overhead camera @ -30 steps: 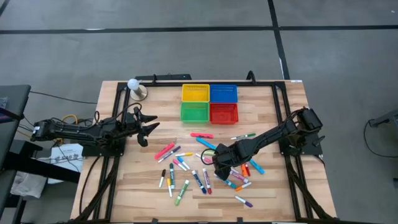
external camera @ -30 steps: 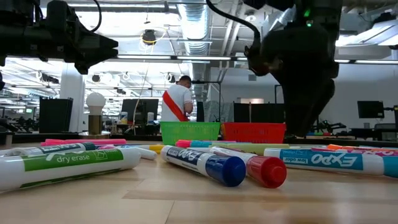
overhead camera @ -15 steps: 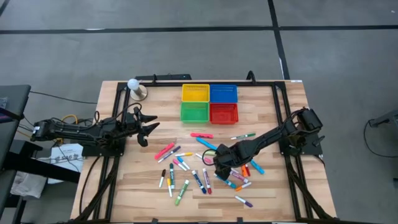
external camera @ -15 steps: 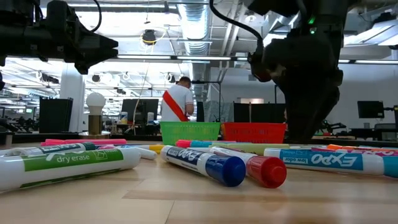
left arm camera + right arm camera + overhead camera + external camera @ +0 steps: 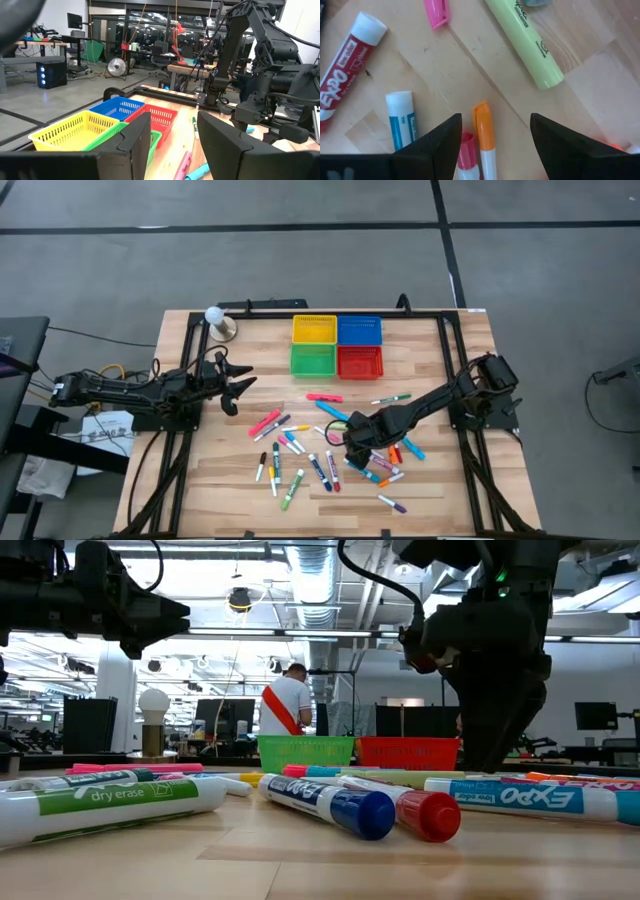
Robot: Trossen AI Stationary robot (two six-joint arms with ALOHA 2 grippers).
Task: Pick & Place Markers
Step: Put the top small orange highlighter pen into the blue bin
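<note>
From above, the markers (image 5: 325, 450) are lying scattered across the middle and lower part of the wooden table (image 5: 450, 490), none of them in the four baskets (image 5: 337, 345) sitting in a square block near the far edge. The right gripper (image 5: 352, 442) is reaching down among the markers on the right of the pile, while the left gripper (image 5: 236, 387) is hanging above the table's left side, well apart from the pile.

The right wrist view is giving what the overhead one cannot: the right gripper (image 5: 492, 137) is standing with its jaws wide apart and holding nothing, an orange-capped marker (image 5: 485, 137) lying on the wood between them, a pink-capped one just beside it, and a yellow highlighter (image 5: 522, 42) lying farther off.

The left wrist view is looking past the left gripper (image 5: 172, 135), its jaws spread and empty, toward the yellow, blue, green and red baskets (image 5: 107, 120) and the right arm beyond.

The low view is showing big marker barrels (image 5: 330, 802) up close, with the green and red baskets (image 5: 358, 752) behind them, and a person (image 5: 285, 705) standing in the room beyond.
</note>
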